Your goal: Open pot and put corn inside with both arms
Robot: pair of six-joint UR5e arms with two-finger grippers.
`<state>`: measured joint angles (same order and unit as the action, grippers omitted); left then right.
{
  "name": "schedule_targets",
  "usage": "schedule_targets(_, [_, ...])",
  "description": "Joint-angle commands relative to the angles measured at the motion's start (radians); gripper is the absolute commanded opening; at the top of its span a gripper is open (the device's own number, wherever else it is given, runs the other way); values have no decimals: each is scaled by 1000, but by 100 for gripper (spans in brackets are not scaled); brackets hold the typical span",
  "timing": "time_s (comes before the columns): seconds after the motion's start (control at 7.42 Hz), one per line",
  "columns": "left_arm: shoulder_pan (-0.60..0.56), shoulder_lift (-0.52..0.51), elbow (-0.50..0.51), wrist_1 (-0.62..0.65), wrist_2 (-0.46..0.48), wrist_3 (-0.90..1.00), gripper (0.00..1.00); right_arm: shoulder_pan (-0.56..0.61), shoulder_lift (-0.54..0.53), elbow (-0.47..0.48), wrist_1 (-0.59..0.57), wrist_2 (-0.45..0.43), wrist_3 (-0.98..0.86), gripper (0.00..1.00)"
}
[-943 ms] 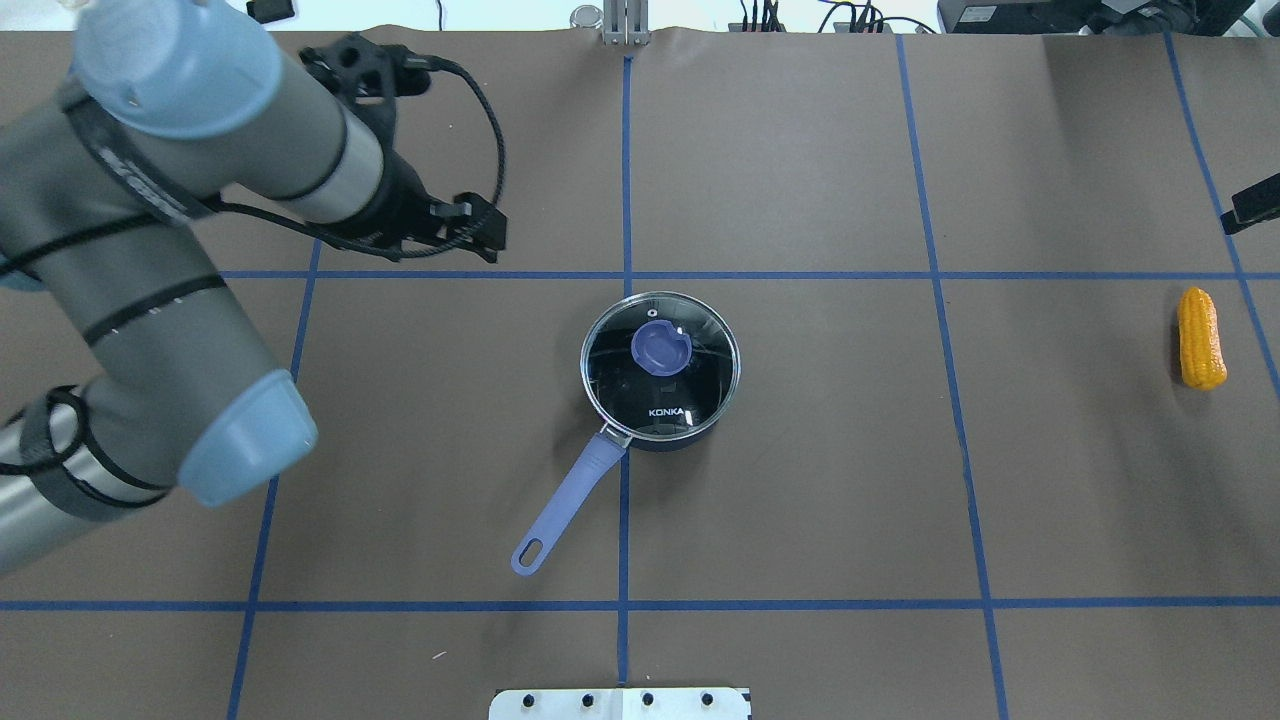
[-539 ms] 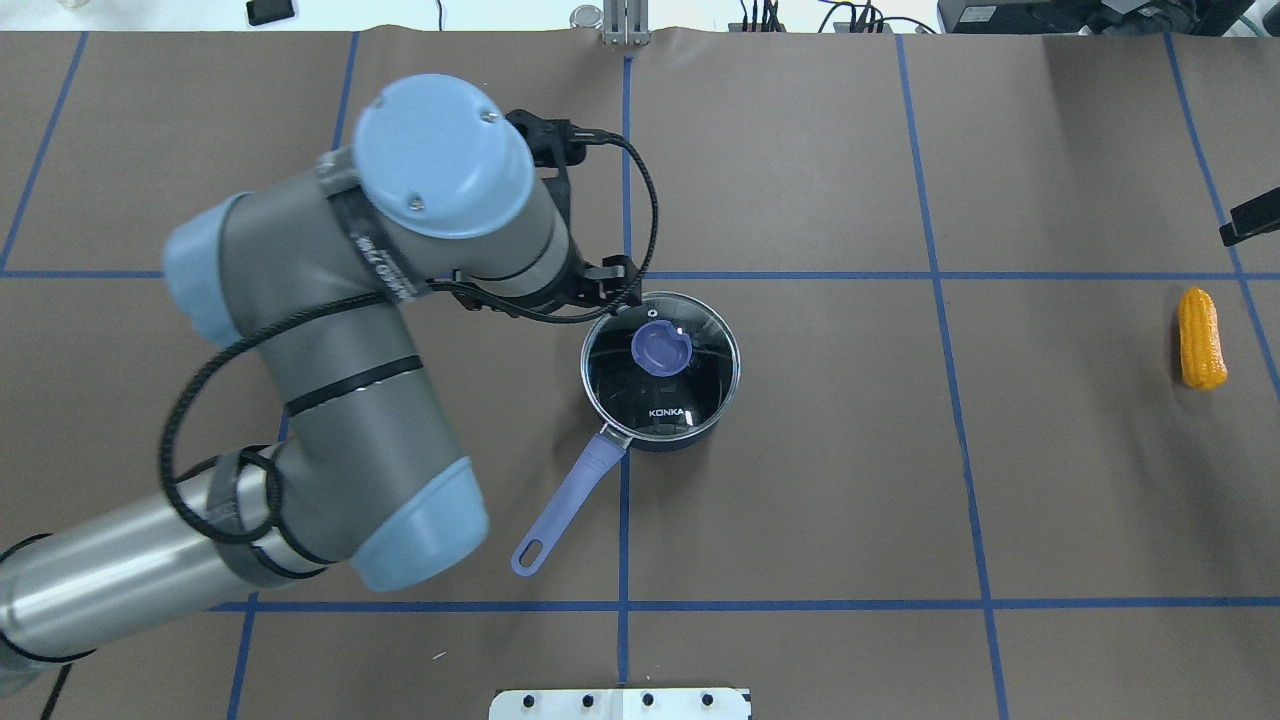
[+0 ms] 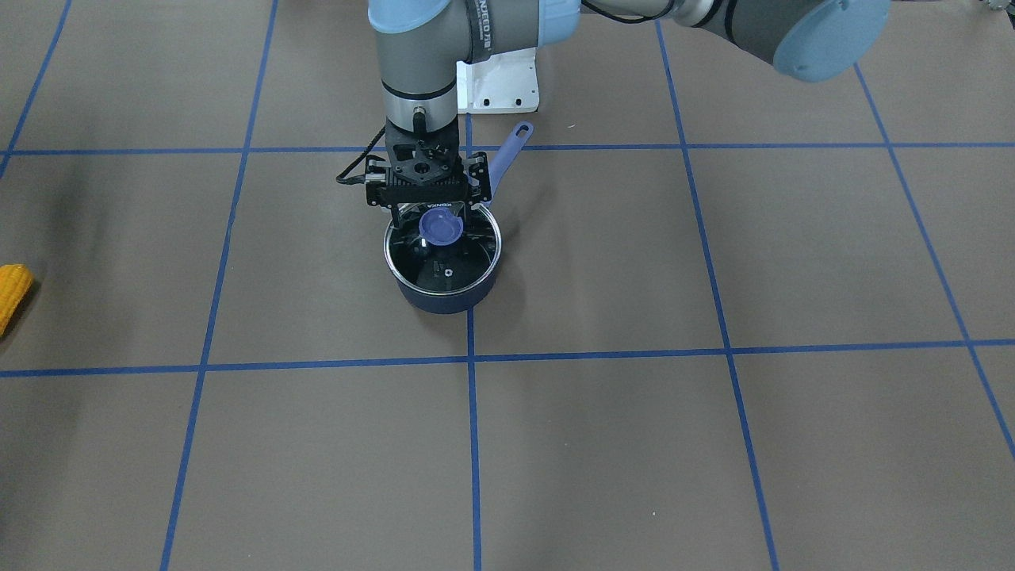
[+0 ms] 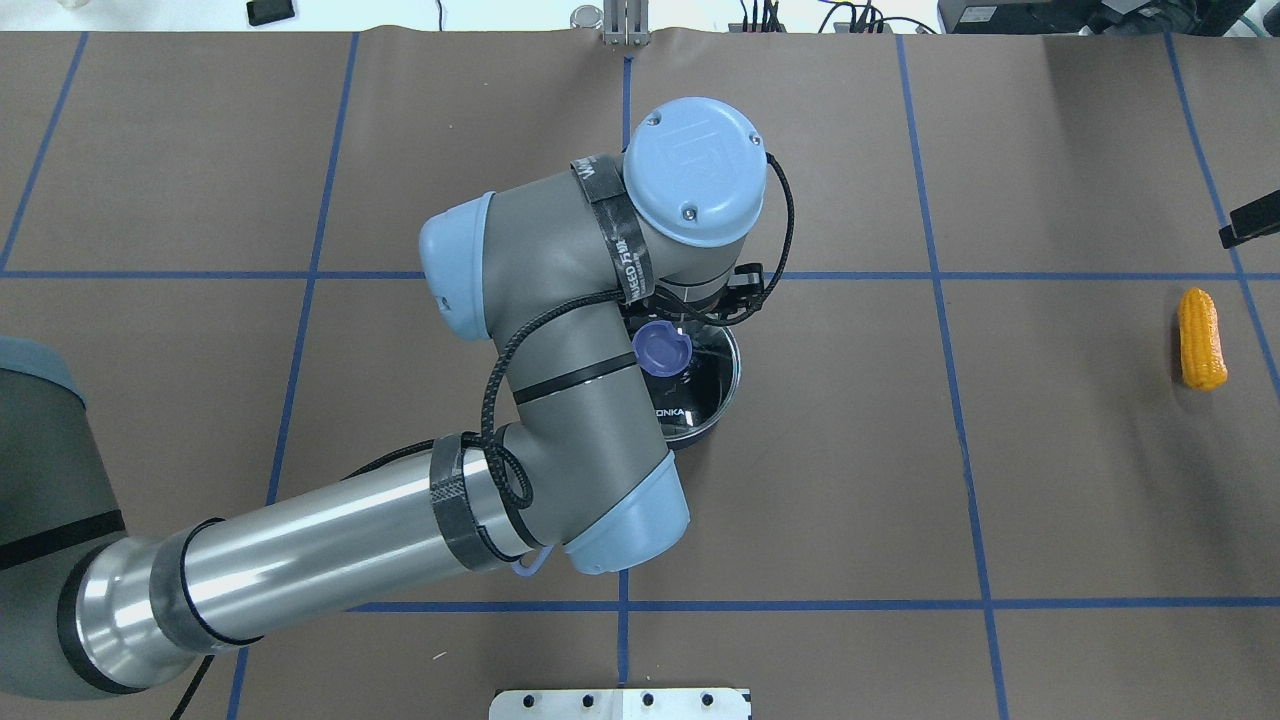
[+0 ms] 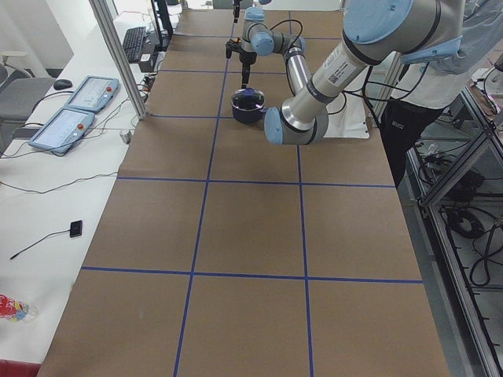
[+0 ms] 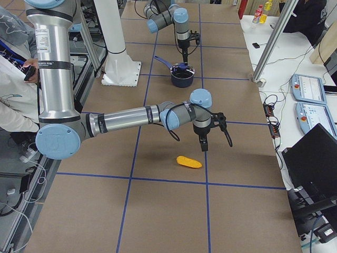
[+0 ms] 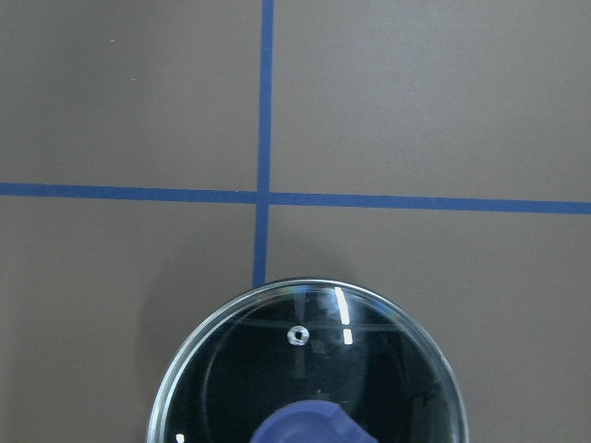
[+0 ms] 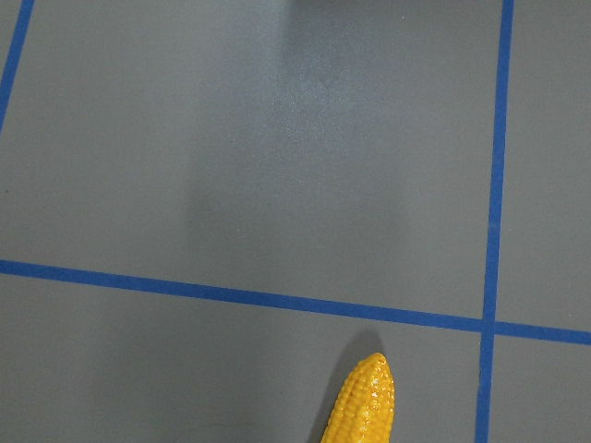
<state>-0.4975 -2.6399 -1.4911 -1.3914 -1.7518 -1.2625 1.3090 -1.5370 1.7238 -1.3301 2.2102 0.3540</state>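
The dark navy pot (image 3: 444,297) stands mid-table with its glass lid (image 3: 464,262) on, and its lavender handle (image 3: 507,151) points toward the robot base. My left gripper (image 3: 436,208) hangs straight down just over the lid's blue knob (image 3: 440,226) and looks open, holding nothing. From overhead the left arm hides most of the pot (image 4: 705,415). The left wrist view shows the lid (image 7: 305,369) below. The corn (image 4: 1200,338) lies far right on the table. My right gripper (image 6: 202,142) hovers beside the corn (image 6: 188,162), and it is empty, but I cannot tell whether it is open. The corn's tip (image 8: 365,401) shows in the right wrist view.
Brown paper with blue tape lines covers the table. The white base plate (image 3: 499,83) sits behind the pot. A person (image 6: 10,79) stands by the robot's base. Control pendants (image 6: 310,89) lie on a side bench.
My left arm has swung from the table's left side to right over the pot lid. The pot, the lid and the corn have not moved.
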Motion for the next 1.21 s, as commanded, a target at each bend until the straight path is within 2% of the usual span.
schedule_targets(0.0, [17,8,20,-14,1,5,99,0,0,-3,0,-1,-1,100])
schedule_targets(0.27, [17,46,21,-66,1,9,99,0,1,-3,0,-1,0,100])
schedule_targets(0.67, [30,51,23,-75,1,6,96,0,1,-3,0,-1,0,100])
schedule_targets(0.94, [31,52,22,-75,1,8,53,0,1,-3,0,-1,0,100])
schedule_targets(1.08, [33,52,20,-75,1,8,35,0,1,-3,0,-1,0,100])
